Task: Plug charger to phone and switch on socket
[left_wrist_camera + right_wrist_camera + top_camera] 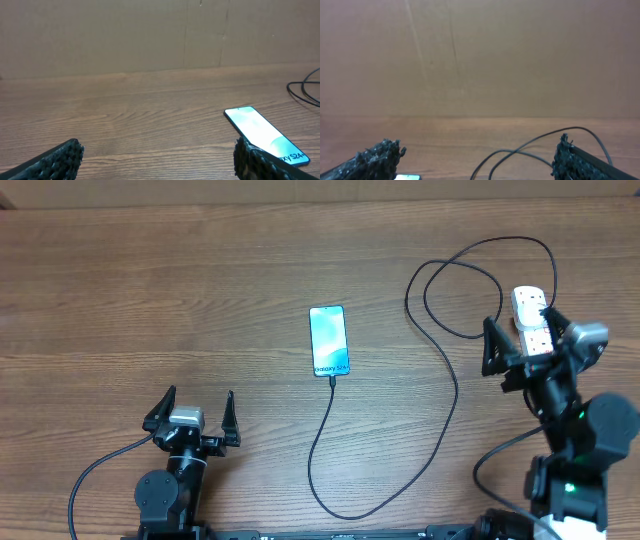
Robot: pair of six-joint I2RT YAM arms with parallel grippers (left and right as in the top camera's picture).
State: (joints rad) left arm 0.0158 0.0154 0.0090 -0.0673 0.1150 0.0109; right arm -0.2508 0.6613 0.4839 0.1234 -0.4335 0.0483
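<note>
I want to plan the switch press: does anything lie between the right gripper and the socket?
Nothing visible does. The right gripper hangs open directly above the socket. The loops of the charger lie mostly to its left, not under the fingers.

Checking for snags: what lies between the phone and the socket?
In the overhead view, only the charger cable loops between the phone and the socket.

The phone lies mid-counter; the charger loops from its near end to the socket at the right edge.
</note>
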